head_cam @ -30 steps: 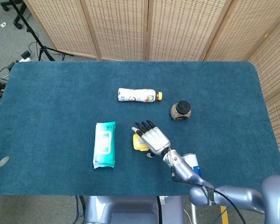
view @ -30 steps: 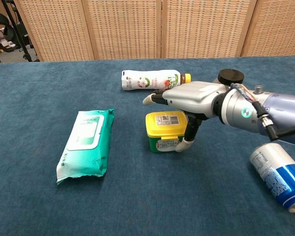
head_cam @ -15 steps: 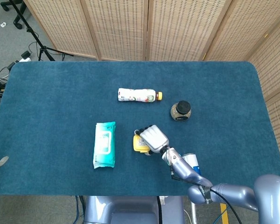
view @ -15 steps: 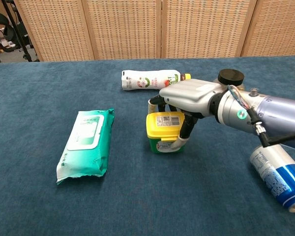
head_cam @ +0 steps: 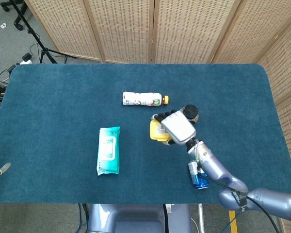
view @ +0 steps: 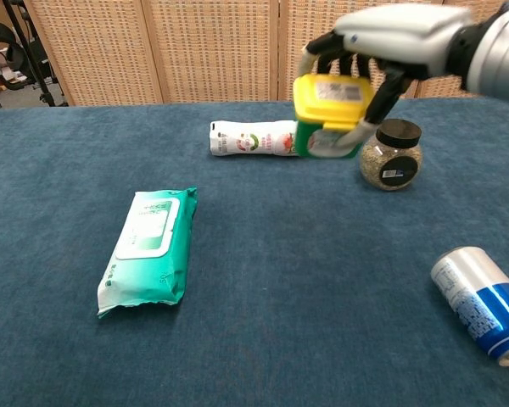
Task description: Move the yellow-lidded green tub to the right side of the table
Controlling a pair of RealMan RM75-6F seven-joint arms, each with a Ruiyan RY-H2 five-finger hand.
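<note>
The green tub with the yellow lid (view: 329,112) hangs in the air above the table, tilted, gripped by my right hand (view: 390,41) from the right with fingers curled around its sides. In the head view the tub (head_cam: 158,131) shows just left of the right hand (head_cam: 178,127), near the table's middle. My left hand's fingertips show at the left edge of the head view.
A jar of grains with a black lid (view: 390,155) stands just right of the lifted tub. A white bottle (view: 253,138) lies behind it. A green wipes pack (view: 149,248) lies at the left. A blue can (view: 482,302) lies near the front right.
My right hand closed on the tub, then lifted it off the table and carried it up and to the right, toward the jar.
</note>
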